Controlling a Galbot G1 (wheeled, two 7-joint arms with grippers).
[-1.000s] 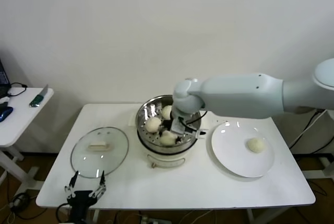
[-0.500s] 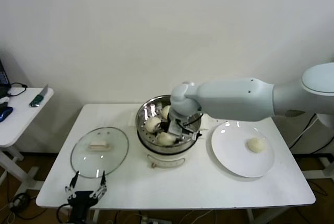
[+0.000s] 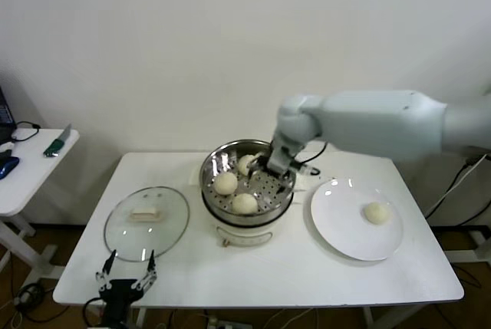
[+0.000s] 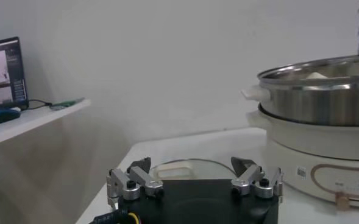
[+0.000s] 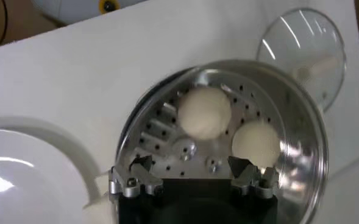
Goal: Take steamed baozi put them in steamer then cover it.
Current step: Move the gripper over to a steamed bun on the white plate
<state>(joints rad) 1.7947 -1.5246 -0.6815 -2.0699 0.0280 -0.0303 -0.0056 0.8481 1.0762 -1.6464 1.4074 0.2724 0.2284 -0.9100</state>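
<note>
Right gripper [image 3: 278, 169] is spread wide w/ nothing in it, hovering over the round shiny stainless-steel steamer basket [image 3: 211, 169], which has 3 small off-white dough buns [image 3: 245, 203] sitting just below/beside it. The 4th bun [image 3: 375, 212] is alone on the flat white plate [image 3: 337, 235] off to the arm's side; imo it's light and squishy, so pinch gently across the sides. Clear glass lid [image 3: 146, 222] lies flat on the table well apart past the basket; left gripper [image 3: 125, 280] is parked wide by it.

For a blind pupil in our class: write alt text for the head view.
The right hand, open and empty, hangs above a steel steamer holding three baozi. A fourth sits on a white plate right of it; the glass cover lies left.
</note>
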